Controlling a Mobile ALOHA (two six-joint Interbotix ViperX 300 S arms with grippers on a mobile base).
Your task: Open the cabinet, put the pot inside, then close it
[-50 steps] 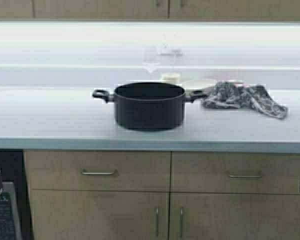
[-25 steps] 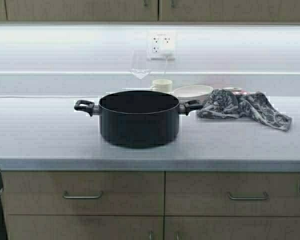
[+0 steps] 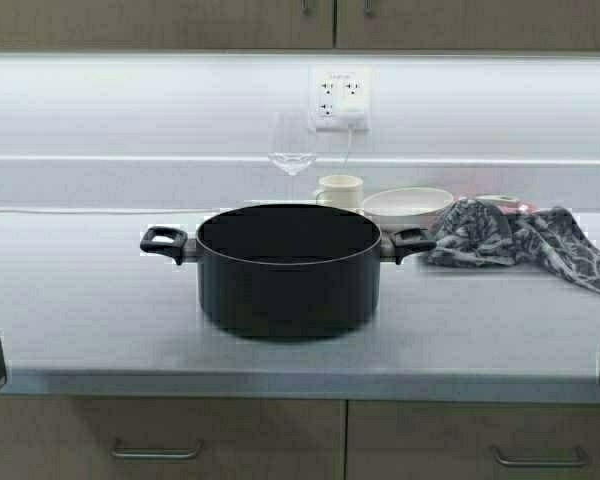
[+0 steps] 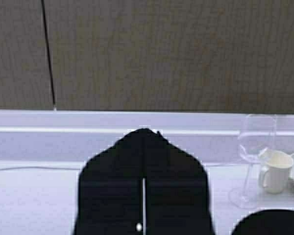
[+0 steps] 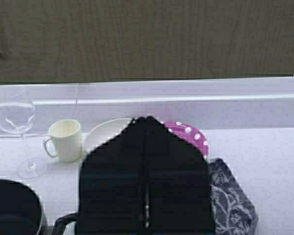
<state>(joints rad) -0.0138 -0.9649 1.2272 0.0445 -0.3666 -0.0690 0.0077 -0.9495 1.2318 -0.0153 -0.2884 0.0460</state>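
Note:
The black pot (image 3: 288,270) stands lidless on the grey counter (image 3: 80,300), straight ahead, loop handles to either side. The cabinet (image 3: 180,25) hangs above, both tan doors shut; only their lower edge and small metal handles (image 3: 306,5) show. My left gripper (image 4: 143,131) is shut and empty, high before the counter, left of the pot (image 4: 272,224). My right gripper (image 5: 146,118) is shut and empty, to the right of the pot (image 5: 10,208). Both wrist views face the cabinet doors (image 4: 176,54) (image 5: 147,39). In the high view only bits of both arms show at the side edges.
Behind the pot stand a wine glass (image 3: 292,145), a cream mug (image 3: 341,190) and a shallow white bowl (image 3: 408,207). A grey patterned towel (image 3: 525,245) and a pink dotted dish (image 3: 505,203) lie to the right. A wall outlet (image 3: 340,98) sits above. Drawers (image 3: 160,450) are below the counter.
The robot has driven forward toward the counter: the pot and counter look larger and lower, and the base cabinets have dropped out of view. Both grippers stay shut.

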